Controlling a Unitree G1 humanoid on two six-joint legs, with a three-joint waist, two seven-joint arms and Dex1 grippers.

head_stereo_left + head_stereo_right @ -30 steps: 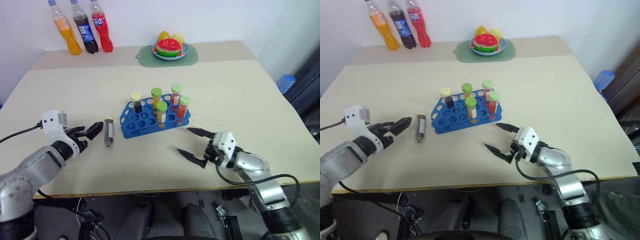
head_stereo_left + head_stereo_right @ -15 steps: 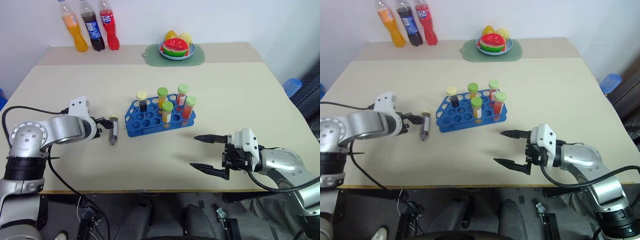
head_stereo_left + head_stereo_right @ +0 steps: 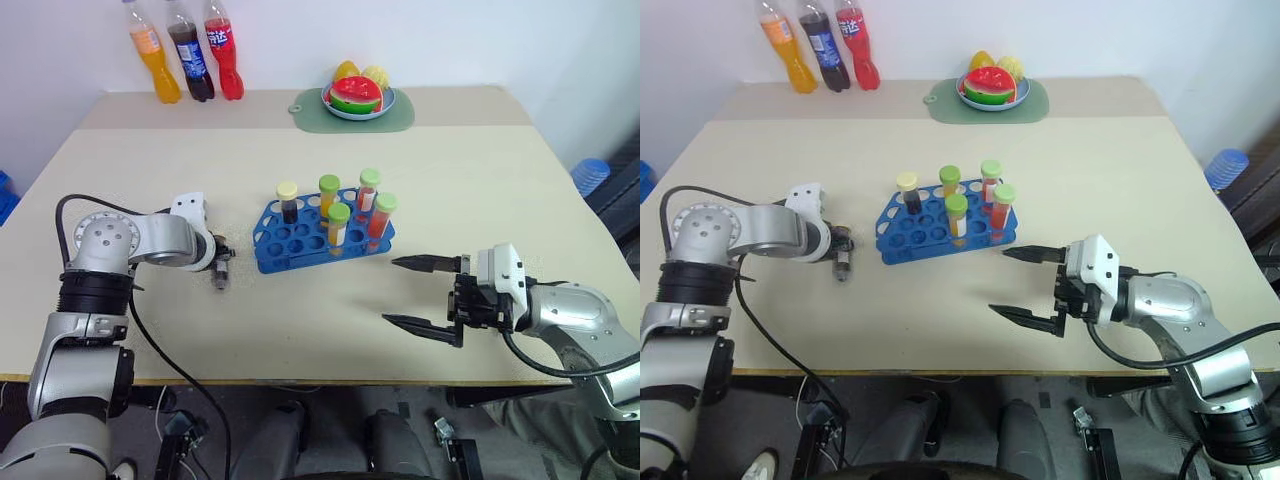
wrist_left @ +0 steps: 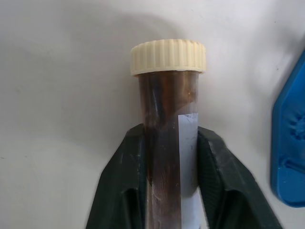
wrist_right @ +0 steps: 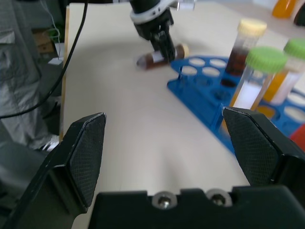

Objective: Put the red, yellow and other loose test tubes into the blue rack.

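The dark brown, pale-yellow-capped clear plastic test tube [image 4: 167, 143] lies on the desk [image 3: 450, 180], pinched mid-body inside the left gripper [image 4: 167, 167] for lifting toward the bright blue plastic rack [image 3: 285, 250] beside it; the right gripper [image 3: 425, 295] waits wide, empty.

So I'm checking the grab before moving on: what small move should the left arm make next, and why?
Probably lift it straight up. The left pincer is shut on the brown tube, which lies flat on the table beside the blue rack; it must clear the table before it can be stood in a hole.
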